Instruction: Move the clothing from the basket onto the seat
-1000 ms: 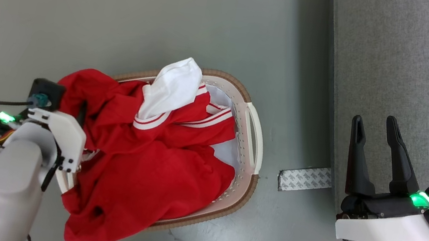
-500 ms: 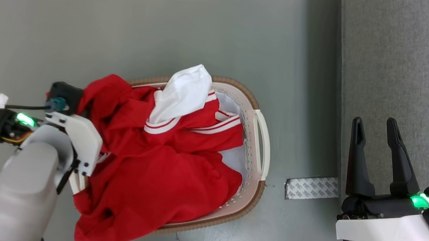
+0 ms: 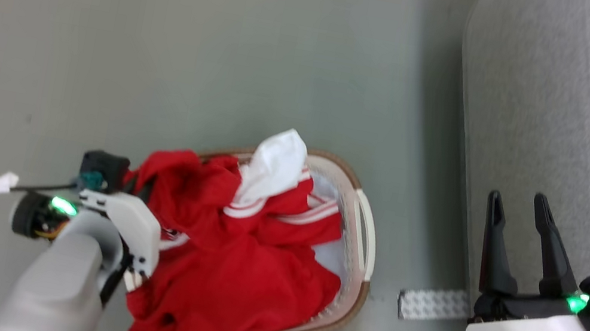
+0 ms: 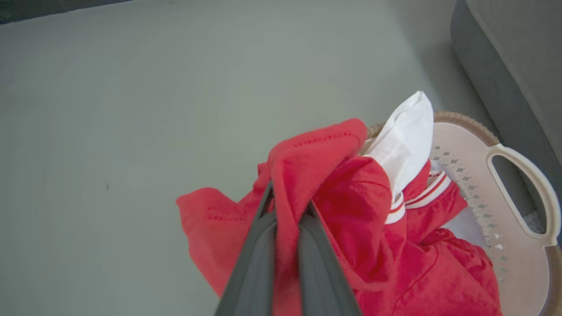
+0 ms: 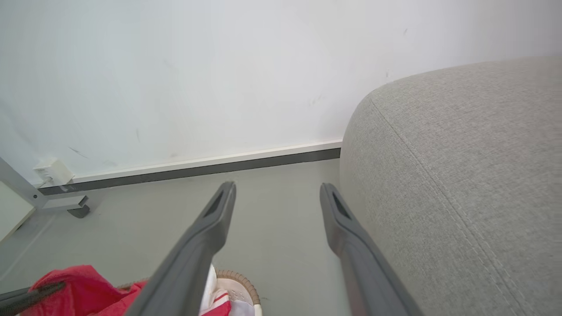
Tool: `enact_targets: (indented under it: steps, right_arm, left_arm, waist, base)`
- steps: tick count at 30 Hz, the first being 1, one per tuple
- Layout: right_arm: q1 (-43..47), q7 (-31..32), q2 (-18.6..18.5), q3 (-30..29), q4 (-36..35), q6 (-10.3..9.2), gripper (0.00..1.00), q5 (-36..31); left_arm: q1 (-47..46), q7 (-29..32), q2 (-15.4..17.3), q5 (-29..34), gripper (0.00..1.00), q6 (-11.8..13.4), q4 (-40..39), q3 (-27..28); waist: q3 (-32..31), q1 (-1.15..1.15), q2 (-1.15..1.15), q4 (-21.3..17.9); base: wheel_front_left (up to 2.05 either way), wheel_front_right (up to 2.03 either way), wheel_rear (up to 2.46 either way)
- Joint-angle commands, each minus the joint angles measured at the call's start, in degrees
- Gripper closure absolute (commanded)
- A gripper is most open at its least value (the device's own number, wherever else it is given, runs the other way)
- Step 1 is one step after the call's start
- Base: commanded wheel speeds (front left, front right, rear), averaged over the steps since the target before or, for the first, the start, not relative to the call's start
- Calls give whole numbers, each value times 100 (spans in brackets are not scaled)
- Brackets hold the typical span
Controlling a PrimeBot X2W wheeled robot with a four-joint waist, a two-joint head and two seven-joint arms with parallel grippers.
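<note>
Now pinching a fold of the red jersey (image 4: 351,197) with the left gripper (image 4: 287,206), fingers pressed together on the cloth, lower centre of the left wrist view. Leaves the bulk heaped in the cream laundry basket (image 3: 363,244), lower middle of the head view, lying lower-left to upper-right. Places the grey sofa (image 3: 582,119) at the right edge, well apart from the grip, so probably a lift then rightward carry. Shows the right gripper (image 3: 518,196) beside the sofa, fingers wide apart, empty.

Soft even light falling; head view smearing with motion blur; seat (image 3: 587,90) casting faint shadow; wrist views showing sharp.
</note>
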Motion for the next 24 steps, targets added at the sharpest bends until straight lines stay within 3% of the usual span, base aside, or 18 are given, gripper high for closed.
enact_targets:
  steps: [1, 14, 24]
  right_arm:
    - [98, 2, -25, -38, 23, -12, 0, -49]
    - [688, 2, -25, -238, 319, -12, 0, -286]
    - [1017, 2, -28, -216, 473, -12, 0, -408]
  left_arm:
    - [114, -25, -19, -55, 100, -13, -62, 27]
    - [1050, -44, -268, -702, 100, -233, -1360, -8]
    - [1779, 538, -310, -1058, 100, -205, -3295, -162]
  waist:
    - [-330, 0, 0, 129]
    - [-1769, 0, 0, 556]
    - [-2374, 0, 0, 728]
  base:
    - [0, 0, 0]
    - [0, 0, 0]
    - [0, 0, 0]
